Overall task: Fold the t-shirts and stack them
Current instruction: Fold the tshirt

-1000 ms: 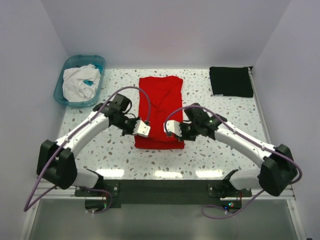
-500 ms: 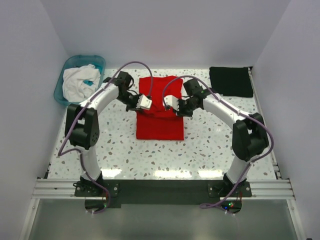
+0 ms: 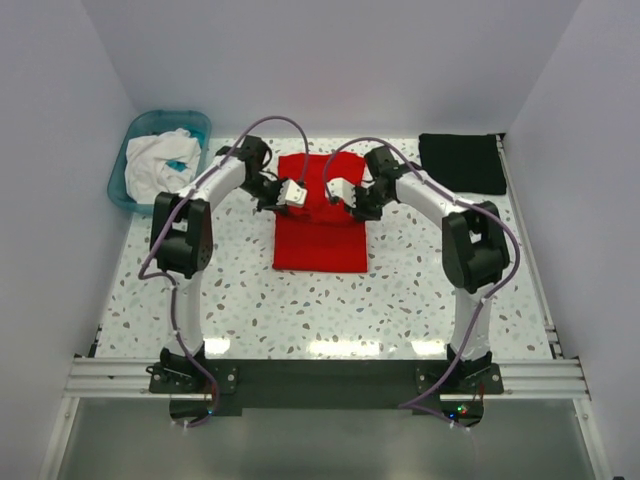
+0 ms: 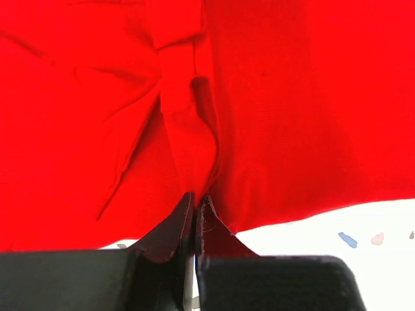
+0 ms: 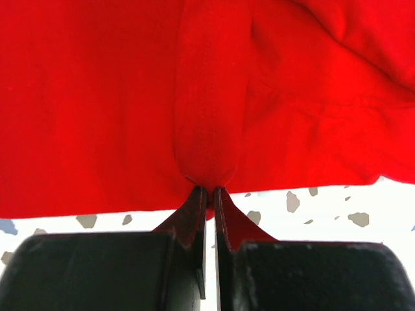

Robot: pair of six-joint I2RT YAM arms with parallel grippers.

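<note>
The red t-shirt [image 3: 320, 232] lies in the middle of the table, its near part doubled over toward the far end. My left gripper [image 3: 296, 196] is shut on a pinch of red cloth [image 4: 188, 139] at the shirt's left side. My right gripper [image 3: 338, 194] is shut on a pinch of the same shirt [image 5: 211, 116] at its right side. Both grippers hover over the shirt's far half, facing each other. The black t-shirt [image 3: 461, 162] lies as a flat folded rectangle at the far right corner.
A teal basin [image 3: 138, 128] with white cloth [image 3: 158, 165] in it stands at the far left corner. White walls close in the speckled table [image 3: 420, 290] on three sides. Purple cables loop above both arms.
Both grippers have carried the shirt's near edge away from me toward the far end, folding it over. The arms have stretched out from the near half to the far half.
</note>
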